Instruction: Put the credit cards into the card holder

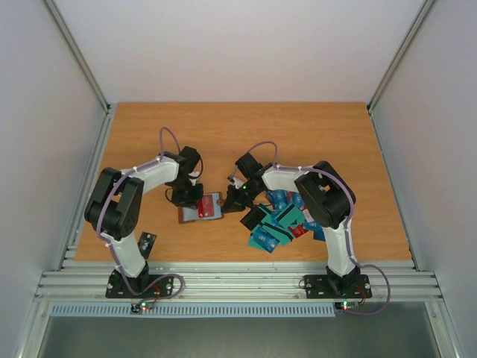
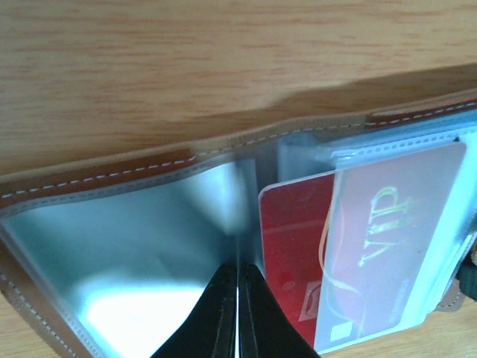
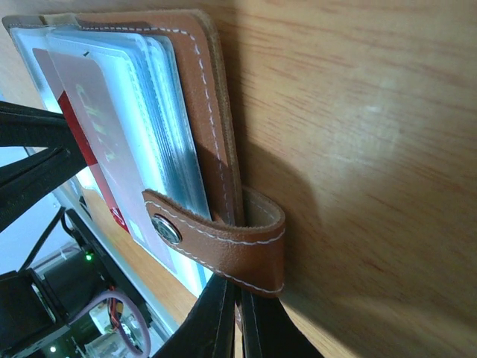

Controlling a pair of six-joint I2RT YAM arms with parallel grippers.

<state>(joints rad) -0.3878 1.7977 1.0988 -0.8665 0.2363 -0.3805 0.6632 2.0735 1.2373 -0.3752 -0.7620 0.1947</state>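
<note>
Two claws are on the card holder (image 1: 203, 209), which lies open on the table (image 1: 298, 134) between the arms, brown cover down and clear sleeves (image 2: 149, 239) facing up.

Left claw (image 2: 237, 272): I note its fingers pressed together at the fold of the sleeves, with only a bright sliver between them. The right wrist view shows the same tips meeting on the sleeve stack, so I record it as pinching a sleeve leaf.

Right claw (image 3: 238, 298): its fingers are closed on the holder's leather strap (image 3: 231, 250), just below the snap stud (image 3: 167, 228), at the holder's edge.

One red card (image 2: 298, 253) marked VIP sits part-way in a sleeve on the holder's right half, with its left portion outside the plastic.

Remaining credit cards (image 1: 277, 222), teal, blue and red, lie in a loose overlapping heap on the table beside the right arm, apart from the holder.
</note>
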